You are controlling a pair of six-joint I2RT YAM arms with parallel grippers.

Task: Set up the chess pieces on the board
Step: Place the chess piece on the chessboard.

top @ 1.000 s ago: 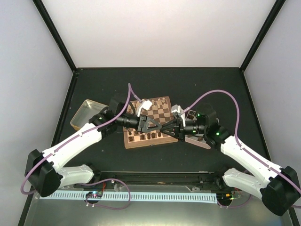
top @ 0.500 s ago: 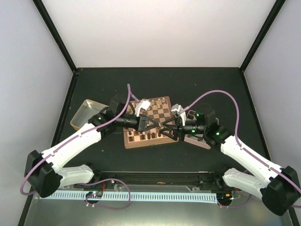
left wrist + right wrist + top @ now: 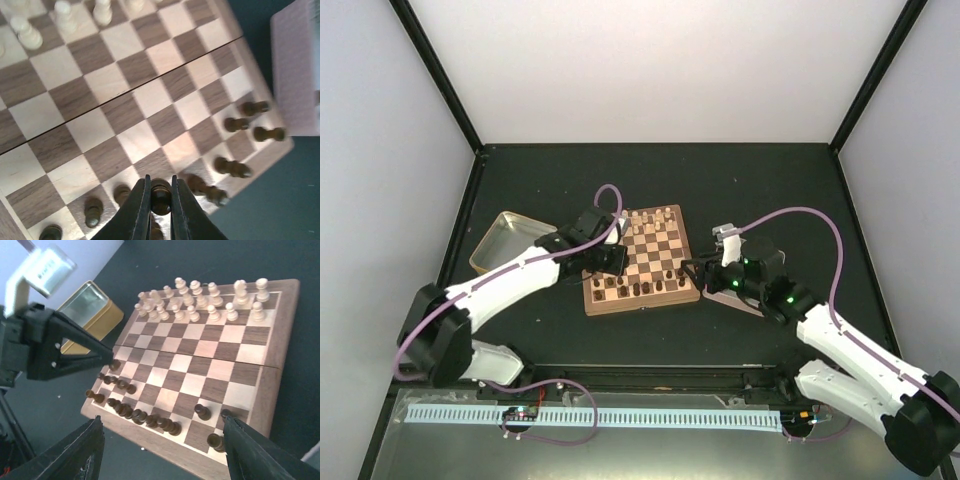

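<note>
Left wrist: L fingers (image 3: pixel 140 212) tight on dk piece (image 3: pixel 160 196), board (image 3: pixel 90 102) beneath.

Bright even light, board (image 3: pixel 125 100) glare, blurred edges

The table (image 3: pixel 770 190) is carrying one chessboard (image 3: pixel 658 245), one yellow-rimmed tin (image 3: pixel 503 238) and one pink tray (image 3: pixel 296 75), two tools, the left tool (image 3: pixel 160 187) and the right tool (image 3: pixel 161 422), are hovering above, and two sets of chessmen, dark chessmen (image 3: pixel 131 388) and pale chessmen (image 3: pixel 214 289), are standing too crowded for exact counting.

Board (image 3: pixel 200 367) tan-brown chequered; cream pieces (image 3: pixel 214 314), dark-brown pieces (image 3: pixel 202 411).
</note>
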